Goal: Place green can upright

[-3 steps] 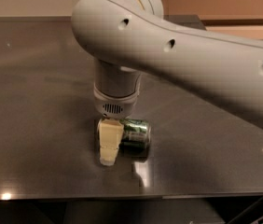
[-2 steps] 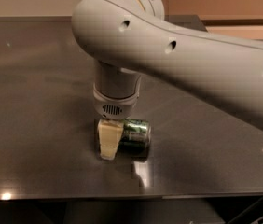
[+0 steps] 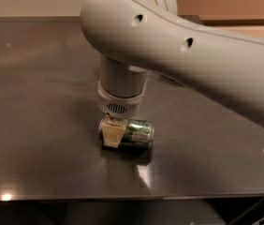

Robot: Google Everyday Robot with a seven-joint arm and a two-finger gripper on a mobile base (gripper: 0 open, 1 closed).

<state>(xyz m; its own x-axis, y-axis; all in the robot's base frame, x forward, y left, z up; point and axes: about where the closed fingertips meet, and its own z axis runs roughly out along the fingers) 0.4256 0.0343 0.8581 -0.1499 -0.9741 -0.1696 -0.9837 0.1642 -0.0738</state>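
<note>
The green can (image 3: 137,134) lies on its side on the dark table (image 3: 38,102), near the front edge, with its silver end to the right. My gripper (image 3: 117,132) comes straight down from the big white arm (image 3: 179,55) onto the can's left half. One cream finger (image 3: 111,134) presses on the can's near side. The other finger is hidden behind the can. The gripper is closing on the can, which seems to sit just above its reflection on the table.
The table's front edge (image 3: 122,196) runs close below the can. A tan wall and a ledge (image 3: 244,20) lie behind the table at the back right. The arm covers the right and upper part of the view.
The gripper has closed partway on the can. Less of the cream finger shows below the can than before. The can still lies sideways.
</note>
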